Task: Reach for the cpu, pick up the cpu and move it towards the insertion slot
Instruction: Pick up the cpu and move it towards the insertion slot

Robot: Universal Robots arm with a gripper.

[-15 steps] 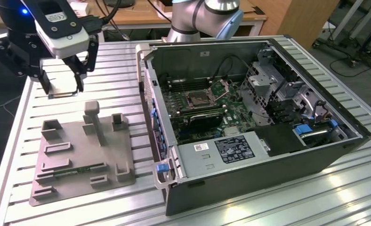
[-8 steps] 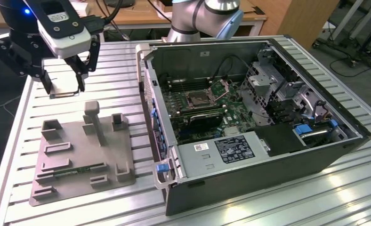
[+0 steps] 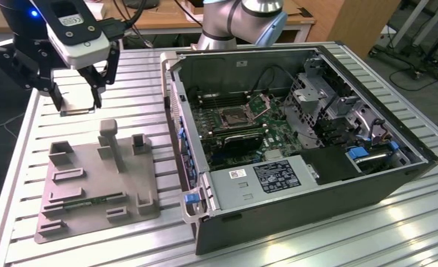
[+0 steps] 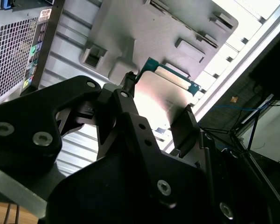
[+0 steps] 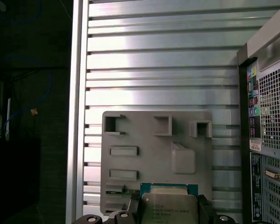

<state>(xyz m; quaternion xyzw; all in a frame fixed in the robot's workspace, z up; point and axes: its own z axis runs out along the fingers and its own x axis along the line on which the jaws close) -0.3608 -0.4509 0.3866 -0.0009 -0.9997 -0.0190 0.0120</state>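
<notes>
Above the far corner of the bench point(image 3: 141, 78), on the exterior view's left, the gripper point(image 3: 78, 104) hangs with its fingers point(image 5: 203, 209) clamped on two opposite edges of the cpu point(image 3: 76, 93). The cpu sits flat between them, lifted clear of the grey tray point(image 3: 93, 167) that lies below, toward the bench's near edge. In the first wrist view the cpu point(image 5: 169, 207) shows its metal top, a finger touching each side; in the second wrist view its pale underside point(image 4: 154, 100) spans the gap between them. The insertion slot point(image 3: 232, 118) lies well apart, inside the open computer case point(image 3: 278, 214) on the exterior view's right, with its hinged bracket point(image 3: 262, 103) standing raised.

The step in hand looks to be the carry toward the slot. Done well, it likely calls for a level chip, a firm grip on the edges alone, enough height to pass over the case wall, and the chip's sides squared to the socket frame, clear of the bracket
</notes>
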